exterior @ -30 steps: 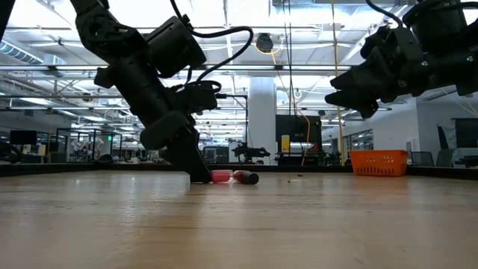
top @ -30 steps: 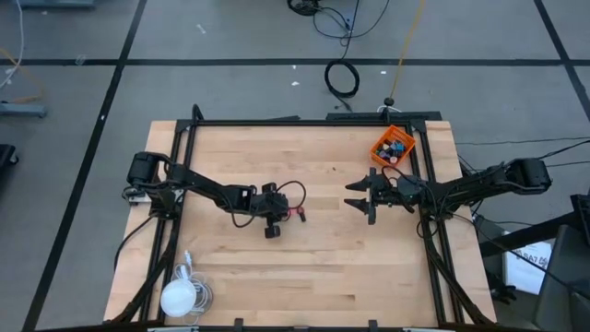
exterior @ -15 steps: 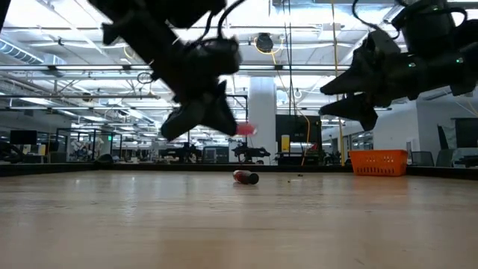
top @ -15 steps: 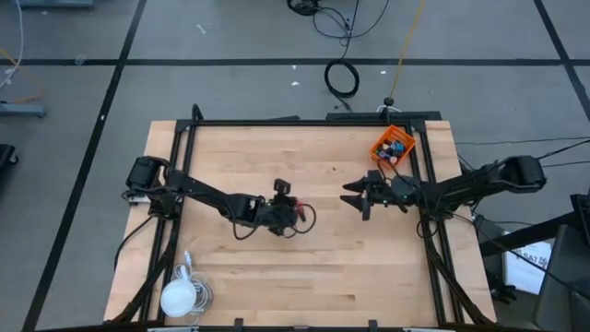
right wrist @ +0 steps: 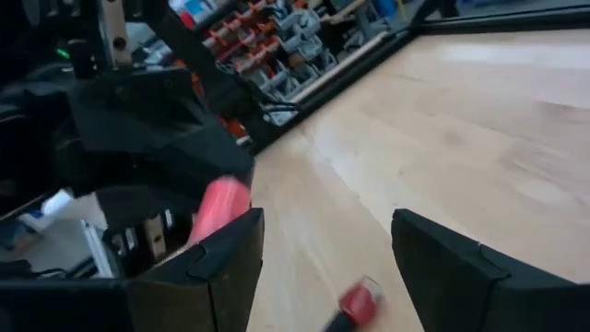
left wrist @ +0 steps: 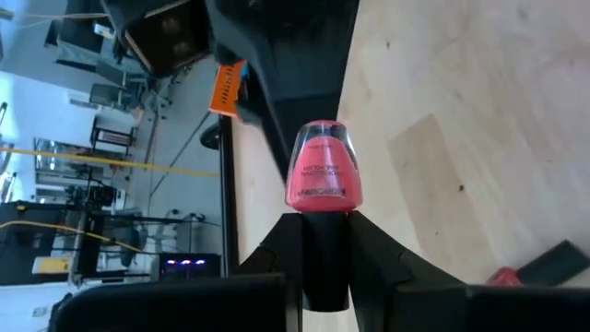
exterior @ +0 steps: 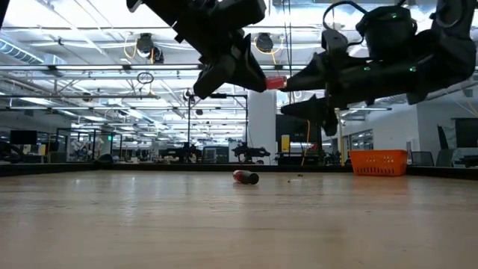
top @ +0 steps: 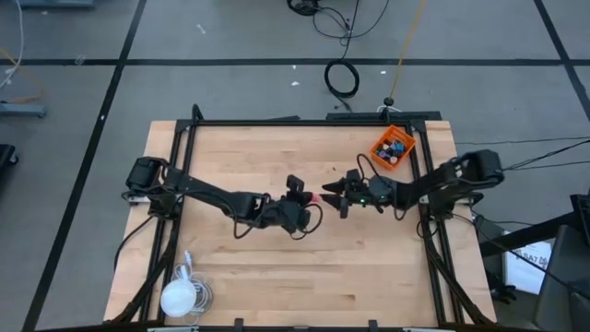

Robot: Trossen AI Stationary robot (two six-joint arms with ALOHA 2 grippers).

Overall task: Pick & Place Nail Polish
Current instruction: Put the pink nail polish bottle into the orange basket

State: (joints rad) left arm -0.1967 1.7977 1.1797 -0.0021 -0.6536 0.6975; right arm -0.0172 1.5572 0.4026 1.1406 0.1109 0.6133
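My left gripper point(top: 310, 200) is shut on a pink nail polish bottle point(left wrist: 324, 171) and holds it high above the middle of the table point(top: 230, 157). The bottle also shows in the low view point(exterior: 275, 83). My right gripper point(top: 334, 195) is open just to the right of the bottle, its fingers point(right wrist: 198, 267) pointing at it; I cannot tell whether they touch it. A red bottle with a dark cap point(exterior: 245, 177) lies on its side on the table below and also shows in the right wrist view point(right wrist: 355, 302). My left gripper pinches the pink bottle's dark cap point(left wrist: 324, 254) between its two fingers. The pink glass body sticks out past the fingertips. The fingers come level from the table's left, along the bottle. The bottle is lifted clear, lying about level, its base toward my right gripper.
An orange bin point(top: 394, 148) with several small bottles stands at the table's far right corner. A white round object with a cord point(top: 180, 297) lies at the near left corner. The black frame rails run along the table's edges.
My left gripper has lifted the pink bottle off the table and carried it up and toward the table's right, turning it level. My right gripper has moved toward the table's left to meet it. The red bottle has stayed lying on the table.
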